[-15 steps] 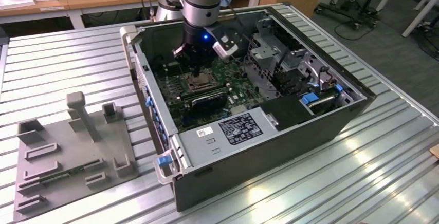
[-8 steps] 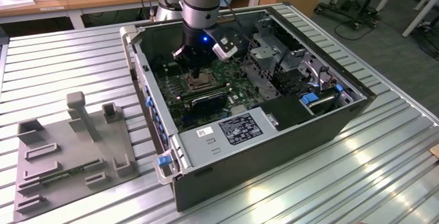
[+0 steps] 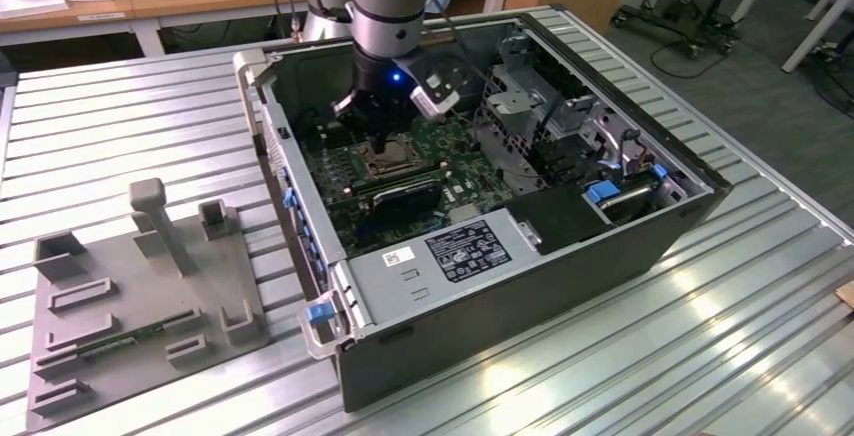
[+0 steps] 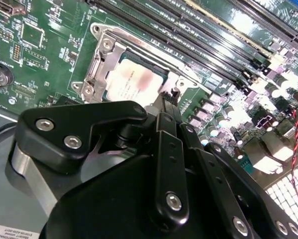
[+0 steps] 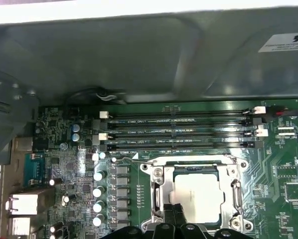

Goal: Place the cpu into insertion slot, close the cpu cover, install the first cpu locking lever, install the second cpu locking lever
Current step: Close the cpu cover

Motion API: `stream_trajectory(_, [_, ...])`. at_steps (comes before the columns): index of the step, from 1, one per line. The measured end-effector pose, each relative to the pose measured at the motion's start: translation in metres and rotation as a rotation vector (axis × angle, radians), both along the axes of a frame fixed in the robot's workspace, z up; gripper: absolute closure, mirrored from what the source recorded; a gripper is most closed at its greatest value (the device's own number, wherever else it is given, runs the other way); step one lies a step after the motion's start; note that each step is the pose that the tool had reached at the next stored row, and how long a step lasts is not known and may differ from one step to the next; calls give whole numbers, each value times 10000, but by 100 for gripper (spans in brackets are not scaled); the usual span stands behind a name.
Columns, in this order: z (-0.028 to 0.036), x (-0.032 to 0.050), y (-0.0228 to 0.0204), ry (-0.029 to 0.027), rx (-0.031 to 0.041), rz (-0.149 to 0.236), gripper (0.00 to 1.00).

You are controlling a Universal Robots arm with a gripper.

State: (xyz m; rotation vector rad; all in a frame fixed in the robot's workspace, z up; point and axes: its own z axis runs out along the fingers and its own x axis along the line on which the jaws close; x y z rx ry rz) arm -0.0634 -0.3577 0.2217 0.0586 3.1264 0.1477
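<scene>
gripper (image 4: pixel 166 99): black fingers are drawn together into one narrow tip with nothing between them. it hangs low over the edge of the socket, just beside the cpu, likely so the closed tip can press thin metal parts rather than grasp.
cpu (image 5: pixel 199 195): lies flat and square in the socket, pale top up, so the placing step looks done.
socket (image 3: pixel 395 166): sits in the green motherboard (image 5: pixel 283 167), beside the long memory slots (image 5: pixel 179 133).
cover (image 5: pixel 236 191): metal frame appears lowered around the cpu's edges, leaving its middle bare; judged closed.
lever (image 5: pixel 134 162): thin wire along the socket side nearest the memory slots; whether it is hooked cannot be told.
case (image 3: pixel 561 316): lies open side up on the slatted table (image 3: pixel 747 356), giving the arm reach from above.
</scene>
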Motion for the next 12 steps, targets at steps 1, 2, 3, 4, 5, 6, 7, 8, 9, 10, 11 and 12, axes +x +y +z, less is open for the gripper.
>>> stream_trajectory(1, [-8,-10,0,-14,19,0,89])
stream_trajectory(2, [-17,-21,0,-29,43,0,89])
stream_trajectory(3, [-25,-33,0,-44,65,-1,89])
stream_trajectory(4, [-33,-44,1,-58,84,-1,89])
stream_trajectory(5, [-42,-52,1,-70,99,0,89])
stream_trajectory(6, [-52,-54,1,-79,110,2,89])
stream_trajectory(7, [-55,-54,0,-80,115,5,89])
stream_trajectory(8, [-57,-54,1,-80,116,8,89])
stream_trajectory(9, [-57,-54,2,-80,117,8,89])
stream_trajectory(10, [-57,-54,2,-80,116,7,89])
stream_trajectory(11, [-57,-54,2,-80,117,7,89])
stream_trajectory(12, [-58,-55,2,-80,122,7,89])
